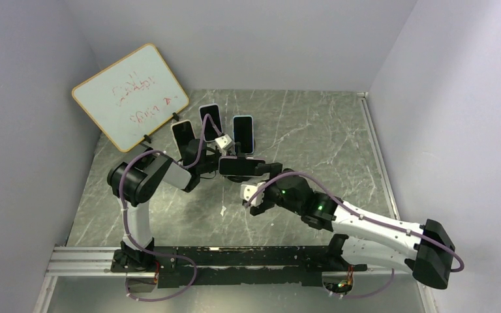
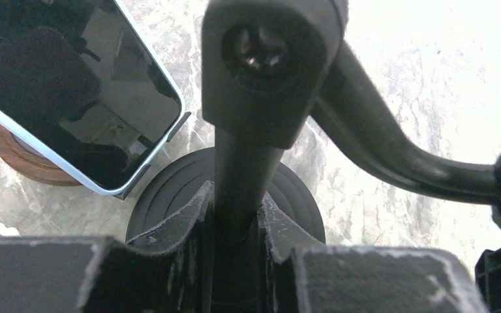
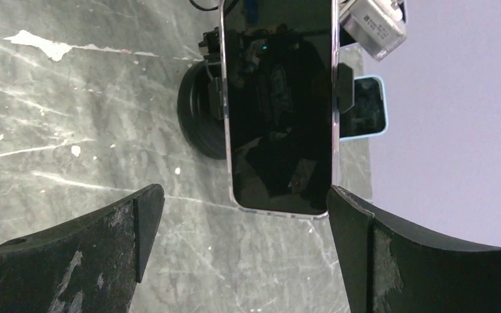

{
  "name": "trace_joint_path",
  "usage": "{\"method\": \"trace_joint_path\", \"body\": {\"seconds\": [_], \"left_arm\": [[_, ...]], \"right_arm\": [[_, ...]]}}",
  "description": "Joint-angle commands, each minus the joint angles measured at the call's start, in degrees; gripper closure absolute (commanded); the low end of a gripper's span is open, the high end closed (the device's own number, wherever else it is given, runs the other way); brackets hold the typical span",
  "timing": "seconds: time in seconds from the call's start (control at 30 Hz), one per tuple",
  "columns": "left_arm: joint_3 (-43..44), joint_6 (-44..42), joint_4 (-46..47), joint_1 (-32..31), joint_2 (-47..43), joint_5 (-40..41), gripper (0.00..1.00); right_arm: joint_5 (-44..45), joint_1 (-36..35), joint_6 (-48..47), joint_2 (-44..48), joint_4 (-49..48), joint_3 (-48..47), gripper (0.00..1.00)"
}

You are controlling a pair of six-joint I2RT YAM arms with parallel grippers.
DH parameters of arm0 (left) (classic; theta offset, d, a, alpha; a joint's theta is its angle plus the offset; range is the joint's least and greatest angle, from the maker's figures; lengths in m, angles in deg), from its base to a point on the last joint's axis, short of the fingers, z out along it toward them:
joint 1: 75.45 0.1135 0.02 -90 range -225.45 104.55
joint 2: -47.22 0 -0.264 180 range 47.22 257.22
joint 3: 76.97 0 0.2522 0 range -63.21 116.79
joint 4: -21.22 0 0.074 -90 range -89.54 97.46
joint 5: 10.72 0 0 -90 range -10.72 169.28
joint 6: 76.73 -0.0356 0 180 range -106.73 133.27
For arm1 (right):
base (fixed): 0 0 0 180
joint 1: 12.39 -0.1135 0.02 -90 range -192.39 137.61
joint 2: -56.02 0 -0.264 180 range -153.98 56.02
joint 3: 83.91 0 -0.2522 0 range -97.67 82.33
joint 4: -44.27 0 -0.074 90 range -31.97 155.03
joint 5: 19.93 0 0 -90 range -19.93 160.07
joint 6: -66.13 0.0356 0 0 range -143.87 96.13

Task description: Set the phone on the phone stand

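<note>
The phone [image 1: 241,166] lies level, a dark slab clamped at its sides in the black phone stand [image 3: 199,124]. In the right wrist view the phone [image 3: 279,104] ends just ahead of my right gripper [image 3: 244,215], which stands open with only table between its fingers [image 3: 365,254]. The right gripper [image 1: 261,187] sits just right of the phone. My left gripper [image 2: 238,218] is shut on the phone stand's upright post [image 2: 241,169], above its round base [image 2: 163,195]. Seen from above, the left gripper [image 1: 216,160] is partly hidden beside the phone.
Three other phones stand propped at the back [image 1: 184,137], [image 1: 210,120], [image 1: 242,132]. One with a pale blue rim [image 2: 72,98] rests on a wooden base, close behind the left gripper. A whiteboard [image 1: 130,94] leans in the back left corner. Walls close three sides.
</note>
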Motion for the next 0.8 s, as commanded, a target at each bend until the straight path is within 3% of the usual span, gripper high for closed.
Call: {"method": "trace_joint_path", "body": {"seconds": [0.0, 0.2, 0.77], "left_arm": [[-1.97, 3.37, -8.34, 0.65, 0.6, -0.87, 0.95], [-1.71, 3.89, -7.91, 0.61, 1.34, -1.58, 0.95], [-0.71, 4.01, -8.89, 0.63, 2.17, -2.97, 0.95]], "right_arm": [[0.64, -0.14, -6.08, -1.42, -8.62, -0.42, 0.0], [2.89, -0.13, -10.01, -4.74, -14.62, -0.04, 0.0], [-3.99, 2.84, -6.79, -9.14, -11.19, -3.71, 0.0]]}}
